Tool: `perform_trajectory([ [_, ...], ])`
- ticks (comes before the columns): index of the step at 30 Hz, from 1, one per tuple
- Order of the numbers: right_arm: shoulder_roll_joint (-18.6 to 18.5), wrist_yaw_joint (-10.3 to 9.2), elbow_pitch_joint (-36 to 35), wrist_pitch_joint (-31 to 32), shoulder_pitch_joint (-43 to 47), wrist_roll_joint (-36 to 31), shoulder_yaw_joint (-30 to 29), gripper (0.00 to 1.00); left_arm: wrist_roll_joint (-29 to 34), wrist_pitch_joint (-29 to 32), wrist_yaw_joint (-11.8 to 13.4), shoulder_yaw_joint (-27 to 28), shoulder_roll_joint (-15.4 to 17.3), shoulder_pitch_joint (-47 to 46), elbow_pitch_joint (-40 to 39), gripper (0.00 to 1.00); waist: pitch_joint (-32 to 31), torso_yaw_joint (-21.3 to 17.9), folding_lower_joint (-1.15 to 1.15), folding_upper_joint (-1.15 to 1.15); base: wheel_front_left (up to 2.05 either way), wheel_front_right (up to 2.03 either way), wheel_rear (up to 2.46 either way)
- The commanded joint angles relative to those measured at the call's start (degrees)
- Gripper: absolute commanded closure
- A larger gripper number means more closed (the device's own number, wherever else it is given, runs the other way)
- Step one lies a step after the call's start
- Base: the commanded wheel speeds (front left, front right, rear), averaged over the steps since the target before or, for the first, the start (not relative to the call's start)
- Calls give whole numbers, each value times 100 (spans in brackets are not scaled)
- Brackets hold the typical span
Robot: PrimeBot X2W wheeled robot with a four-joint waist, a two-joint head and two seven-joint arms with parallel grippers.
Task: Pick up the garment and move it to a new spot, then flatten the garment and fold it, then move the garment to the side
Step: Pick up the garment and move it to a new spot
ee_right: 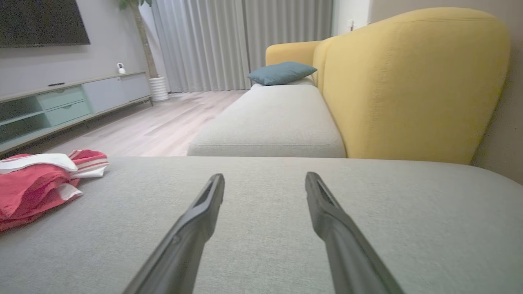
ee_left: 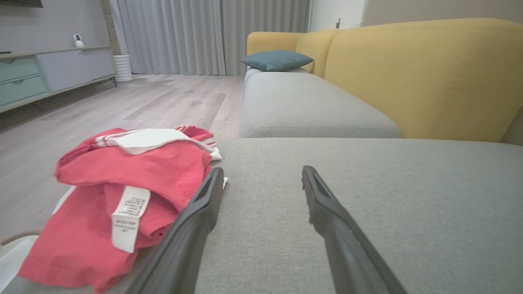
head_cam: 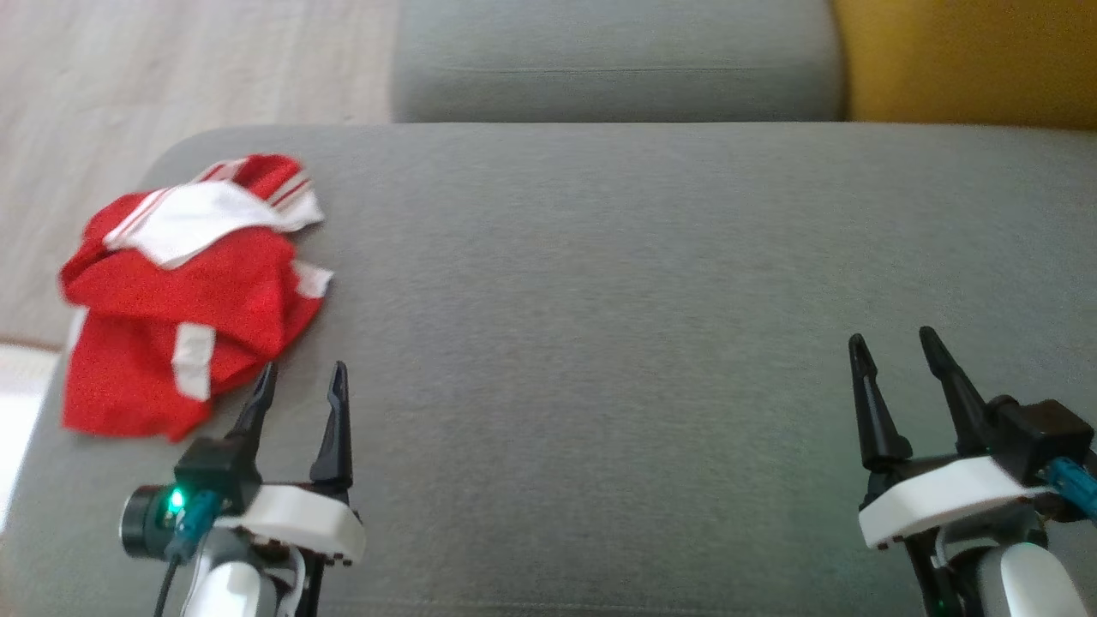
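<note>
Spread left end effector and right end effector; white label on red garment illegible

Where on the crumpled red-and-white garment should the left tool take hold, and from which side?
Probably the bunched red fold at the right edge of the crumpled red-and-white garment, nearest the open left tool, coming from above. It stands raised in layers off the grey sofa cushion, giving thickness to pinch.

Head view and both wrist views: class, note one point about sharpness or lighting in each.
Head view: soft, the garment fuzzy-edged, the right gripper smeared, a blown-out white patch at the lower left edge. Left wrist view: the garment's care label shows print lines, yet the near jaws blur. Right wrist view: even, dimmer light; near jaws soft.
</note>
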Motion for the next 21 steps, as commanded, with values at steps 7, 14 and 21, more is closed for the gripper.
perform_trajectory([
  [7,-97,-4,-301,44,-117,56,250,0,33,-70,3,276,159,-469,-169,0,20,902,0,0,0,0,0],
  [14,-91,-4,-367,77,-141,74,349,0,-6,-70,20,360,184,-460,-242,0,20,1497,0,0,0,0,0],
  [21,-77,-4,-402,105,-142,64,359,0,-29,-70,27,413,179,-445,-304,0,43,1759,0,0,0,0,0],
])
